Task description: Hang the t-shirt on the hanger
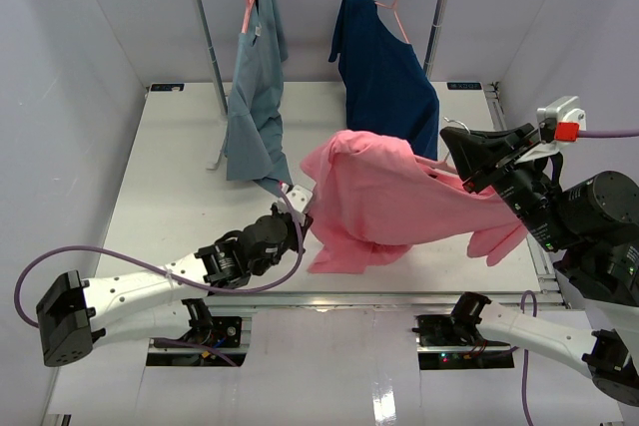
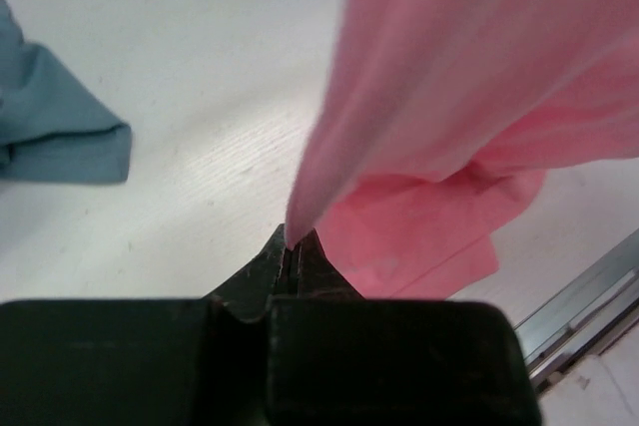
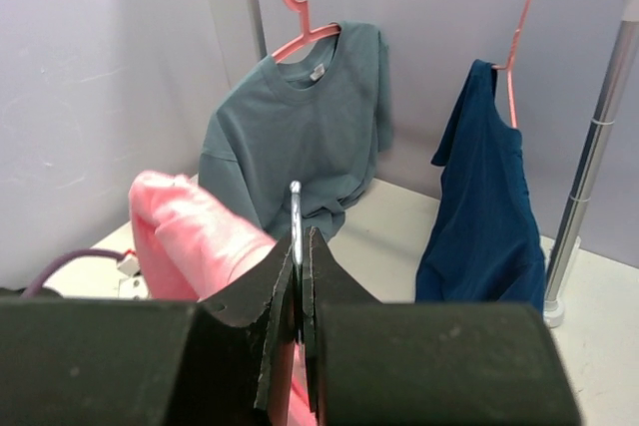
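My right claw (image 1: 467, 169) clamps the hook of the hanger (image 3: 296, 209), t-shirt (image 1: 389, 197) seemingly draped half-on; my left claw (image 2: 293, 246) pinches its edge, so seating and straightening remain.

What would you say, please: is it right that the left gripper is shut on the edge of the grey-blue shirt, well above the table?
Not quite. The left gripper is shut on the edge of the pink t-shirt, well above the table, not on the grey-blue shirt, which is apart from it. The left wrist view shows this.
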